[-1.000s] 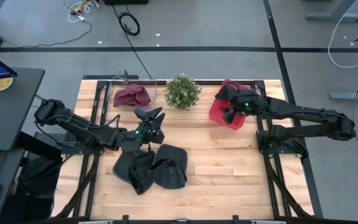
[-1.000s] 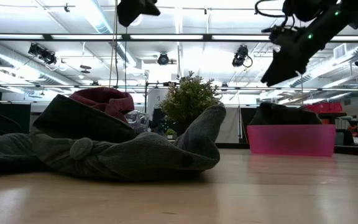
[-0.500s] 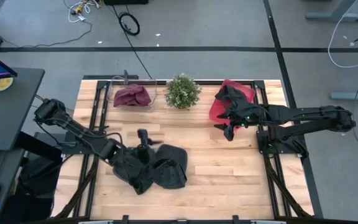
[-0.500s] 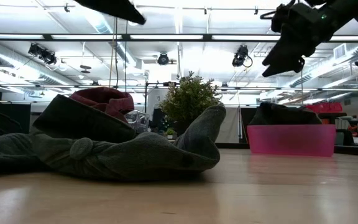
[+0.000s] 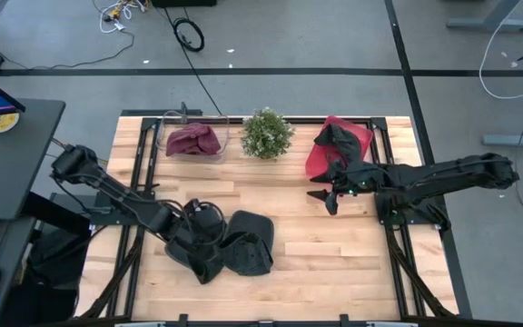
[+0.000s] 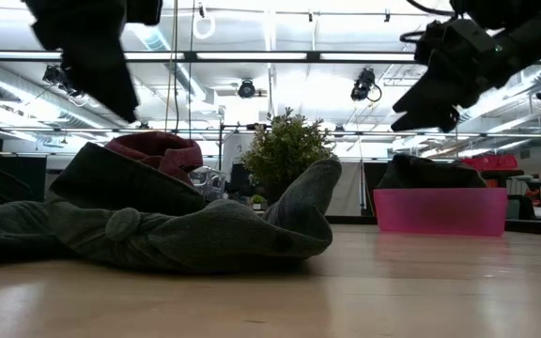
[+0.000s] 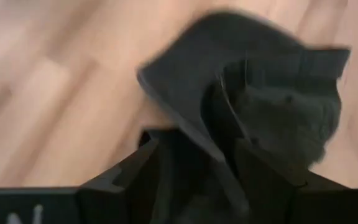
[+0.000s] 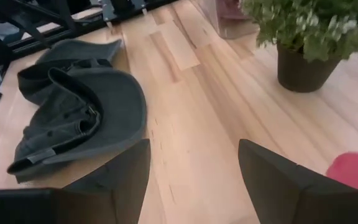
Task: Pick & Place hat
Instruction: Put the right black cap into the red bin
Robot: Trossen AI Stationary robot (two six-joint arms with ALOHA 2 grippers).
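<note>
Dark grey hats (image 5: pixel 232 247) lie in a heap on the wooden table's near left part; they also show in the low view (image 6: pixel 177 225) and the right wrist view (image 8: pixel 73 112). My left gripper (image 5: pixel 209 222) hangs open just above the heap (image 7: pixel 260 93), pointing steeply down and clear of it (image 6: pixel 92 56). Near the pink bin (image 5: pixel 320 165), my right gripper (image 5: pixel 325 195) is open in the air with nothing between its fingers (image 8: pixel 191 180). Another dark hat (image 5: pixel 336 138) lies in that bin.
A potted plant (image 5: pixel 266 133) stands at the far middle. Left of it, a clear container (image 5: pixel 172 145) holds a maroon hat (image 5: pixel 193 140). Bare wood lies between the hat heap and the right arm.
My left gripper has come down and toward the table's near edge, rolling its wrist, until it hangs over the dark hat heap. My right gripper has drawn away from the pink bin toward the near edge and sunk a little. The hats have not moved.
</note>
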